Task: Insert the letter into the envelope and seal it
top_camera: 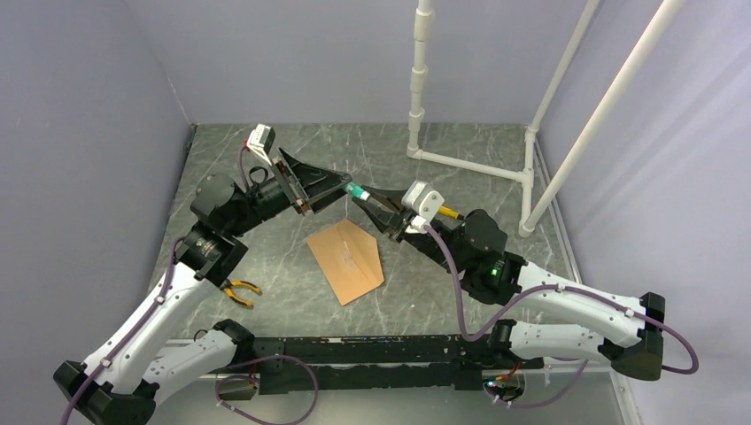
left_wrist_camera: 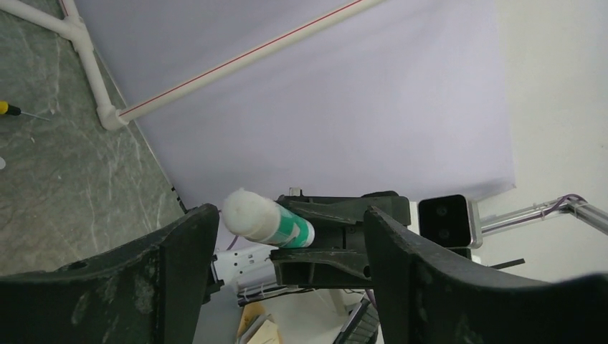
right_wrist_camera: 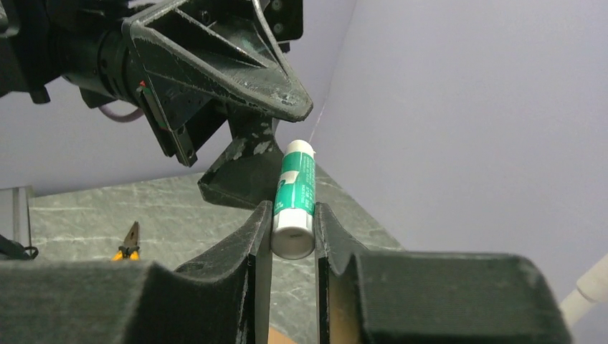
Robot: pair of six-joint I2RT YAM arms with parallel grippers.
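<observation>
While the envelope (top_camera: 345,262) lies flat on the table (top_camera: 283,283) with no separate letter seen, sealing is judged in hand: a glue stick (right_wrist_camera: 295,197) is clamped by the right gripper (right_wrist_camera: 292,218), its tip between the wide-apart jaws of the left gripper (top_camera: 341,186), and the stick is next to be handed over to the left gripper.

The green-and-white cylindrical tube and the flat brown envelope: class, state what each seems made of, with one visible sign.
The green-and-white cylindrical tube is probably plastic: smooth, slight sheen, printed label. The flat brown envelope looks like matt kraft paper: thin, lying flat, with faint fold seams.
</observation>
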